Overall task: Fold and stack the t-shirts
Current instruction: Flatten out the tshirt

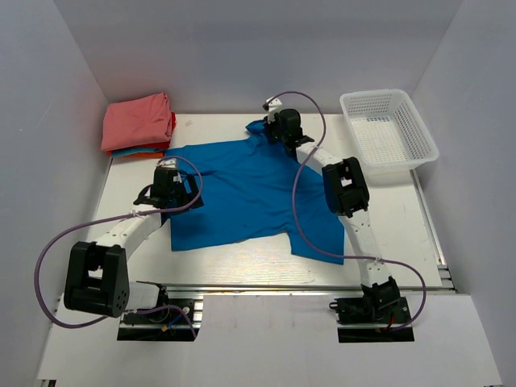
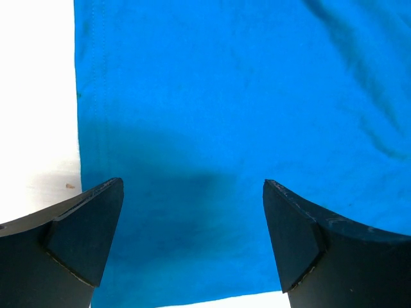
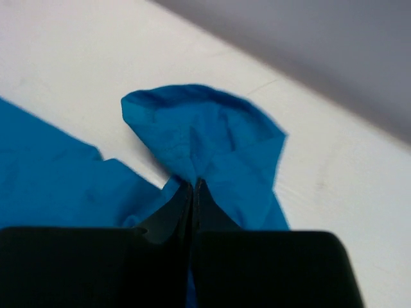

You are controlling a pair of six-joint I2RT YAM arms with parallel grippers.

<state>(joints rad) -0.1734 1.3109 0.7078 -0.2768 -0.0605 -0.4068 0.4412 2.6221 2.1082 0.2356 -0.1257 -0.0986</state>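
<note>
Grey walls close in a white table (image 1: 242,266), and most of the middle of that table is taken up by the bright blue t-shirt (image 1: 242,193). It lies spread out nearly flat, with its near-right corner reaching toward the right arm's base.

At the far right sits the white mesh basket (image 1: 427,145), well apart from the shirt. Over in the far left corner is the folded stack (image 1: 139,122): salmon-pink on top, with slivers of blue and orange-red showing beneath. It sits just beside the spread shirt's far-left corner.

Now the arms. The left gripper (image 1: 171,189) is over the shirt's left edge with its jaws spread wide. The wrist view shows the left gripper (image 2: 192,192) with nothing but flat blue cloth between its fingers (image 2: 83,224), the stitched edge running under the left one and bare white table beyond. Whether the tips touch the cloth I can't tell.

The right gripper (image 1: 278,122) reaches to the shirt's far edge. Up close, the right gripper (image 3: 194,186) has its jaws pressed together, pinching a bunched flap of the blue cloth that puffs up ahead of the tips.
</note>
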